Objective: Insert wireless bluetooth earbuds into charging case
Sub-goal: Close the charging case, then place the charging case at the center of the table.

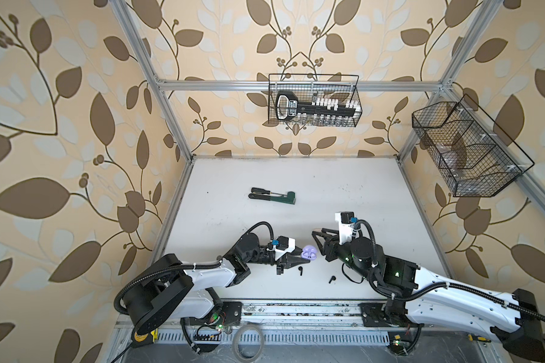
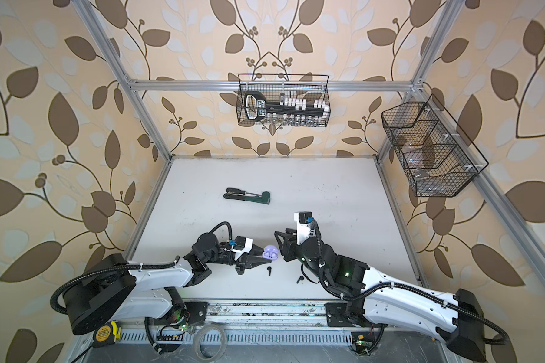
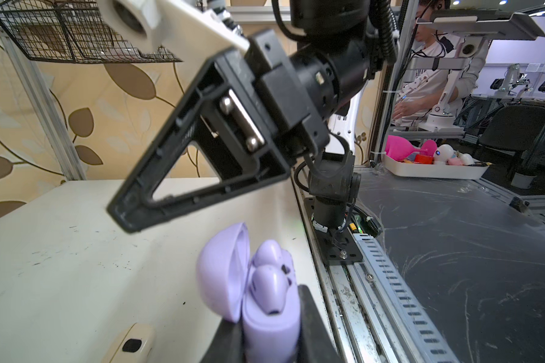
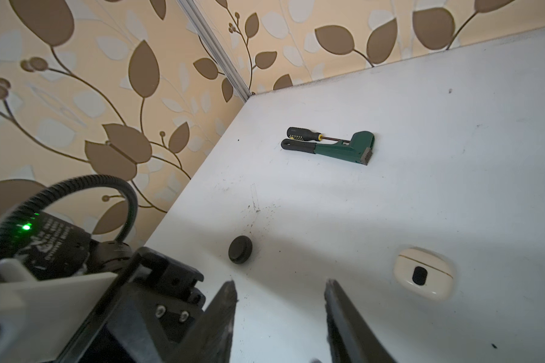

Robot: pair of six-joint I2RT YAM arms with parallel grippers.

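The lilac, egg-shaped plastic charging case (image 3: 265, 330) stands with its lid swung open. The left gripper (image 1: 302, 257) pinches it low on the body, jaws pressed against its sides. Both lilac short-stemmed earbuds (image 3: 269, 290) appear seated in their wells, so this pair looks done (only the lid is left to shut, I judge). To do that well, the left arm should keep the case steady and upright while the right nudges the lid over gently, clear of the buds. The right gripper (image 4: 280, 282) hangs near the case without touching it, jaws spread and empty. Two black short-stemmed earbuds (image 1: 300, 271) lie loose on the white table (image 1: 328, 195) close by.
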